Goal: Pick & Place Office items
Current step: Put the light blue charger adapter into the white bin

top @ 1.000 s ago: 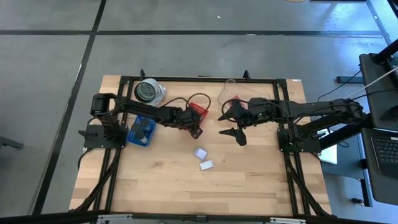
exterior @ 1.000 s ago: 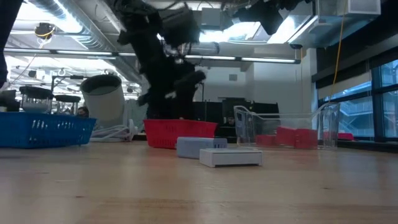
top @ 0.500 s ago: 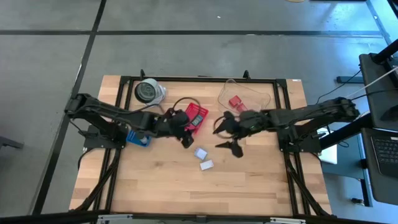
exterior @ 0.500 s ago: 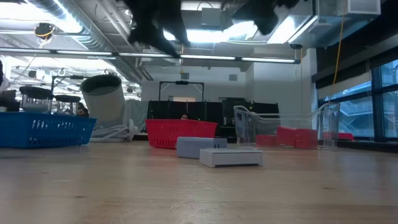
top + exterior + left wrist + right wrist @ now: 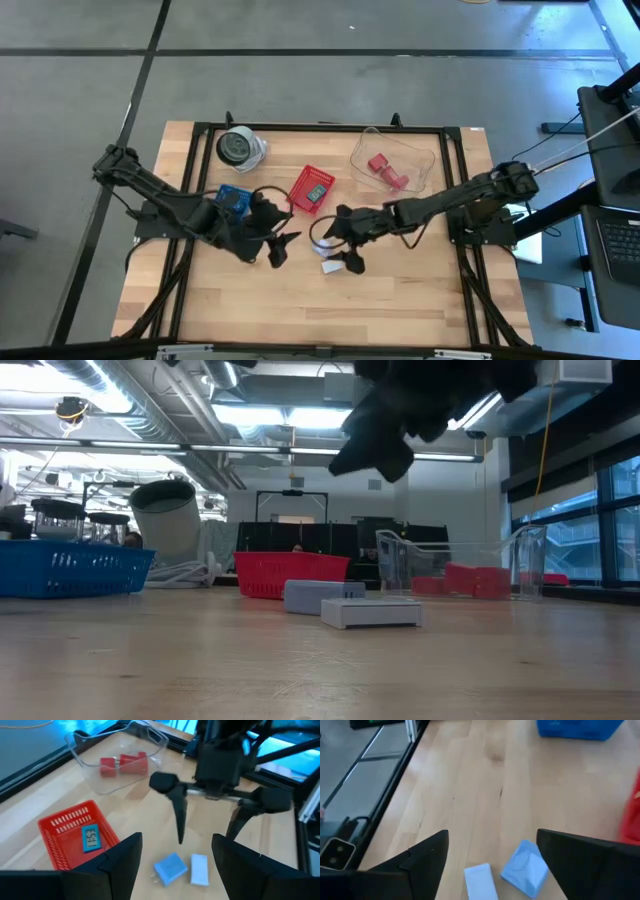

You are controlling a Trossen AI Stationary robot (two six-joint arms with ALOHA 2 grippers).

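A pale-blue rectangle (image 5: 170, 868) and a white rectangle (image 5: 199, 869) lie flat on the wooden table, side by side; the right wrist view shows the pale-blue one (image 5: 526, 867) and the white one (image 5: 481, 881) too. My right gripper (image 5: 338, 248) is open and hovers over them, its fingers pointing down on either side without touching. My left gripper (image 5: 281, 243) is open, just left of the pair, facing them. A teal piece (image 5: 91, 837) lies in the red mesh basket (image 5: 312, 188). Red blocks (image 5: 385, 167) lie in a clear tub.
The blue tray (image 5: 232, 197) stands left of the red basket, partly under my left arm. A grey round roll (image 5: 238, 147) sits at the far left. The clear tub (image 5: 392, 160) stands at the far right. Bare wood lies toward the near edge.
Both grippers have moved toward the table's near edge and toward the two rectangles. The left one has left the red basket, uncovering it, and risen to their left. The right one has swung from beside the clear tub to above them. The rectangles have stayed put.
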